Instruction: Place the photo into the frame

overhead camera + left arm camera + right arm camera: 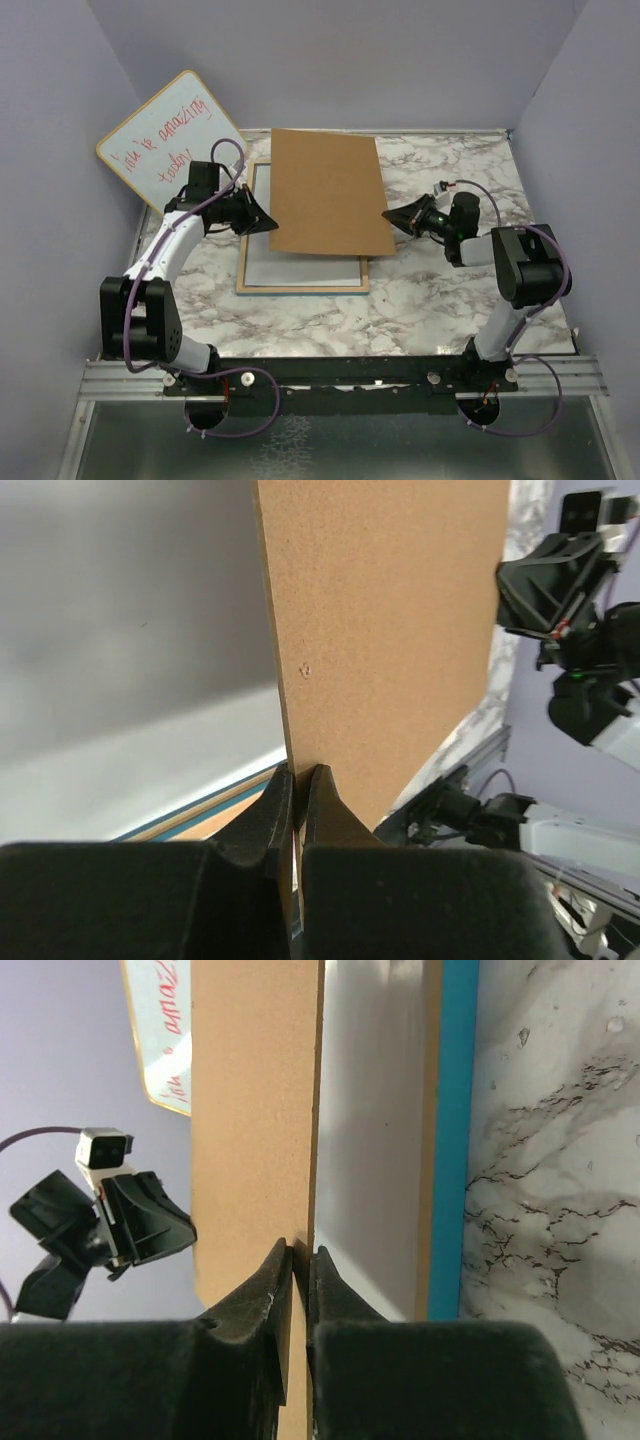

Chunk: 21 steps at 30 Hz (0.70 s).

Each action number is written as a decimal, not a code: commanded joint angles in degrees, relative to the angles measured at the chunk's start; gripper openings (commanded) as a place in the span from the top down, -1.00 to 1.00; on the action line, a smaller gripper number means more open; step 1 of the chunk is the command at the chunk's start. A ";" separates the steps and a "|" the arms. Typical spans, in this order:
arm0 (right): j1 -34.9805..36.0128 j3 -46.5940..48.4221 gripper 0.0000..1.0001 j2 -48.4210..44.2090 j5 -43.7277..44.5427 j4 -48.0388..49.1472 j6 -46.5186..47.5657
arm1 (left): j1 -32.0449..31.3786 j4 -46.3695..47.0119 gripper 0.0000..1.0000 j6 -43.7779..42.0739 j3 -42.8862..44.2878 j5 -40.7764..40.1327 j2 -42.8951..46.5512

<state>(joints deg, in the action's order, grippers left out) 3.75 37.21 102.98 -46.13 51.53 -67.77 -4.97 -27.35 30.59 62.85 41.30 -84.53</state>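
Observation:
A plain brown backing board (pixel 325 195) hangs tilted over the far part of the frame (pixel 300 288), held at both sides. My left gripper (pixel 272 222) is shut on its left edge, the fingertips (pixel 325 785) pinching the thin board (pixel 390 630). My right gripper (pixel 388 215) is shut on the right edge (pixel 255 1110). The frame lies flat on the marble table with its pale wood side up and a blue edge (pixel 460 1110) showing. A pale grey-white sheet (pixel 300 268) fills its opening. I cannot tell whether that sheet is the photo; no printed picture shows.
A round-cornered whiteboard (pixel 165 140) with red handwriting leans against the back left wall, close behind the left arm. Purple walls close in the marble table (pixel 440 300) on three sides. A metal rail (pixel 340 375) carries both arm bases at the near edge.

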 commanded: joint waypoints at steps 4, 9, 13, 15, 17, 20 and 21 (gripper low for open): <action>6.70 6.19 0.82 1.61 -0.01 -6.12 5.89 | 0.48 -4.10 1.00 -8.72 -4.72 -15.84 4.55; 9.90 6.02 0.80 2.92 2.80 -6.61 5.50 | 0.87 -6.29 1.00 -11.05 -6.25 -23.40 4.49; 12.37 5.29 0.77 4.49 4.03 -7.13 5.62 | 1.09 -7.13 1.00 -12.28 -6.35 -26.40 2.23; 13.10 5.53 0.76 5.53 3.39 -7.38 5.75 | 1.11 -7.14 1.00 -12.31 -7.26 -26.27 1.04; 13.37 5.52 0.76 5.90 3.65 -8.21 6.31 | 1.07 -6.68 0.90 -12.23 -8.31 -27.26 0.34; 13.54 5.34 0.76 5.74 4.52 -9.32 7.17 | 1.19 -5.63 0.75 -12.53 -9.16 -27.59 -0.86; 13.52 5.56 0.75 5.62 4.67 -10.17 7.70 | 1.19 -5.61 0.71 -12.57 -9.15 -27.86 -1.49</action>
<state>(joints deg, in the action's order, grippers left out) 15.35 41.93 109.45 -38.48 39.90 -61.25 -3.42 -33.78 21.47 55.20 20.71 -83.37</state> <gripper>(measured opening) 0.121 0.112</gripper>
